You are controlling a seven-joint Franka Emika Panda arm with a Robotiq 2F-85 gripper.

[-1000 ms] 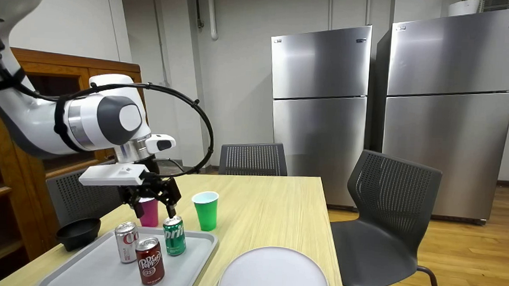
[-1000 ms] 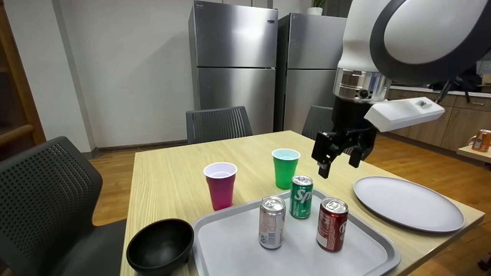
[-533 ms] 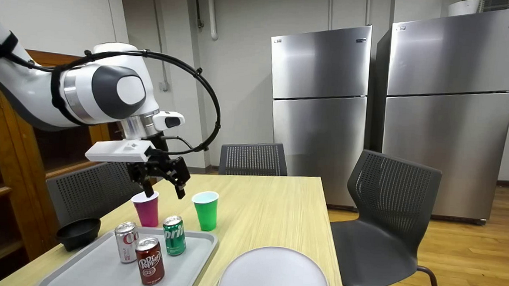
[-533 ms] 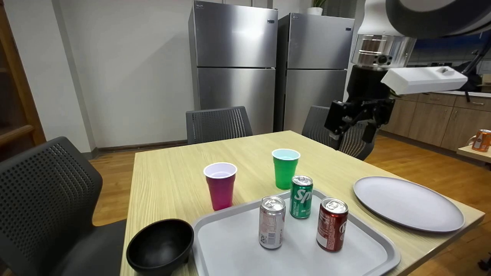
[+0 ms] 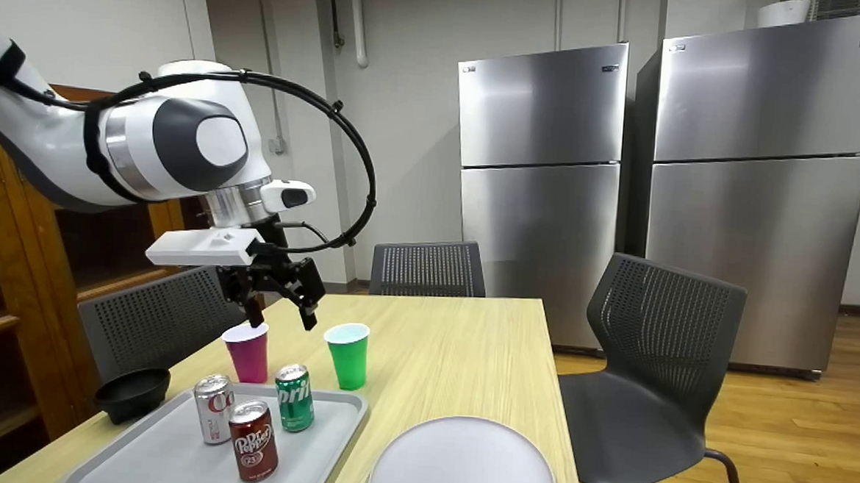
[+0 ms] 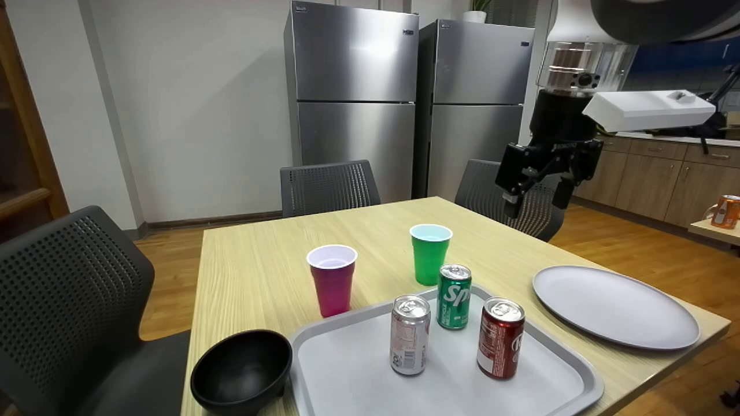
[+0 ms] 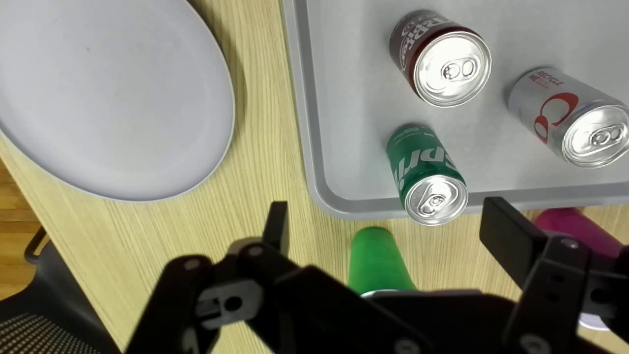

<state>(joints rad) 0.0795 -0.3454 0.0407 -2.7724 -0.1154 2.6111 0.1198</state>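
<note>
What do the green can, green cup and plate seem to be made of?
Green can: shiny metal, likely aluminum; bright silver glints on top.
Green cup: probably smooth plastic, perhaps coated paper; thin-rimmed and pale inside.
Plate: matte gray, without sharp glare; plastic or ceramic, unclear.

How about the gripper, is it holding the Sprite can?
No, the Sprite can stands on the tray, apart from the open gripper.

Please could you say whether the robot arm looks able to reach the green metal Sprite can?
Probably yes: the black fingers stand open and empty, and nothing covers the Sprite can on the grey rectangular tray, though a green plastic cup stands nearby.
</note>
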